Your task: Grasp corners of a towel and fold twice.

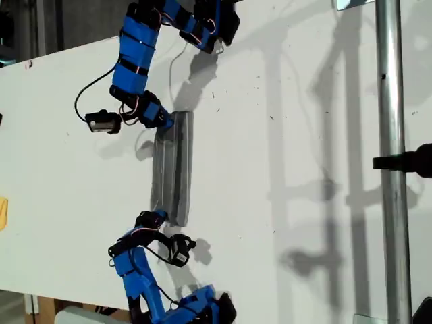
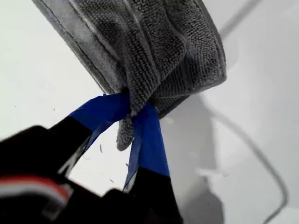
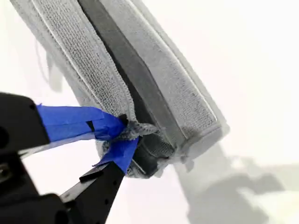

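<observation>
My first pincer (image 2: 133, 114) and second pincer (image 3: 122, 133) each pinch the folded towel (image 1: 173, 169); no writing readable.

Yellow object (image 1: 3, 213) cut by exterior view's left edge

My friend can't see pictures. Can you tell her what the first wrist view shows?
My first hand, tipped in blue tape, pinches a bunched corner of the folded grey towel on a white table.
</observation>
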